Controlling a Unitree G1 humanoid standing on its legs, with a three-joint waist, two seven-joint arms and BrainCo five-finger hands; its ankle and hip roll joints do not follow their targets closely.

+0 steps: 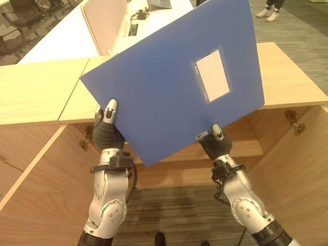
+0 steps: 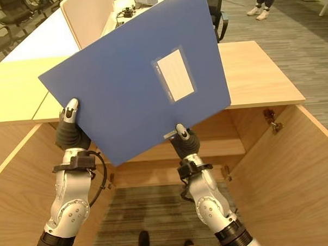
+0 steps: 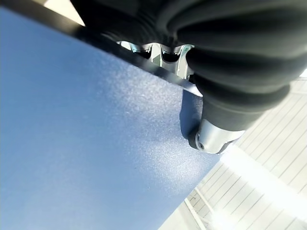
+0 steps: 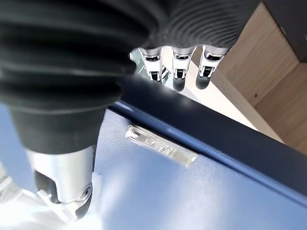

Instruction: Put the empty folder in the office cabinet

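My left robot hand pinches blue folder [image 1: 168, 84] bottom edge, tilted above open cabinet [image 1: 296, 166].

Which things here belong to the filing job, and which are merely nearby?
Job in hand:
- blue folder, pinched by the left hand
- open wooden cabinet below and behind it

Merely nearby:
- white desks behind the cabinet
- office chairs
- a person's legs in the background
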